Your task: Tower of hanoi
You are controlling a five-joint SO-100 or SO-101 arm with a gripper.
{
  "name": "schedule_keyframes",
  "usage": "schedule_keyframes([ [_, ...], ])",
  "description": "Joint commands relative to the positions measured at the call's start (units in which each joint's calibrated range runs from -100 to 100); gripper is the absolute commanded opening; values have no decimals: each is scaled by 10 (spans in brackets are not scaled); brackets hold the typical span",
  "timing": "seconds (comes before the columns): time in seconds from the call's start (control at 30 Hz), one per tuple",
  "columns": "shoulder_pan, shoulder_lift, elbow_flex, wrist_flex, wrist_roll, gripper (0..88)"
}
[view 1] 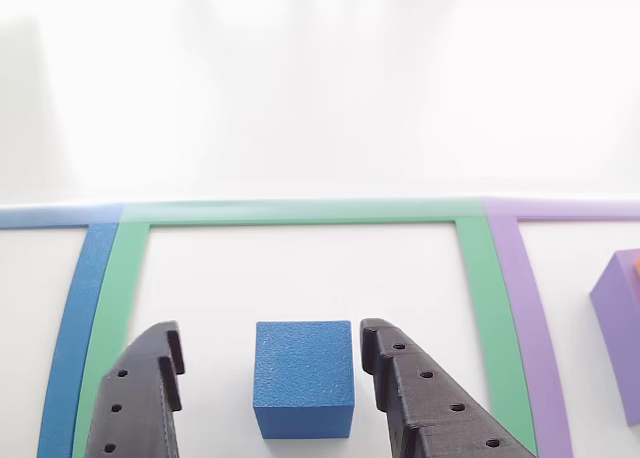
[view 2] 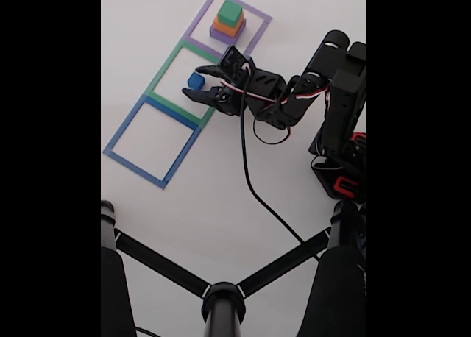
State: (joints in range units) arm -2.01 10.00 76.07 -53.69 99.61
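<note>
The small blue cube (view 1: 303, 378) rests on the white table inside the green taped square (view 1: 300, 212). My gripper (view 1: 271, 336) is open, one black finger on each side of the cube, with a small gap on both sides. In the fixed view the gripper (view 2: 192, 82) straddles the blue cube (view 2: 196, 80) in the middle square. The other blocks stand stacked in the purple taped square (view 2: 254, 13): the purple block (view 2: 221, 35) at the bottom, then the orange block (view 2: 226, 25), with the green block (view 2: 230, 13) on top. The purple block (view 1: 620, 318) also shows at the right edge of the other view.
The blue taped square (view 2: 118, 154) lies next to the green one, with nothing in it. The arm's base (view 2: 342, 168) and a black cable (view 2: 246, 168) are on the right. A black tripod (view 2: 221, 296) fills the lower part of the fixed view.
</note>
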Motion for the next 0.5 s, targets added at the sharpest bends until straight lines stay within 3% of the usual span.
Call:
schedule_keyframes([
  [0.0, 9, -29, -10, -15, 4, 216],
  [0.2, 11, -143, -4, 65, 4, 158],
  [0.47, 25, -396, -27, 393, 4, 19],
])
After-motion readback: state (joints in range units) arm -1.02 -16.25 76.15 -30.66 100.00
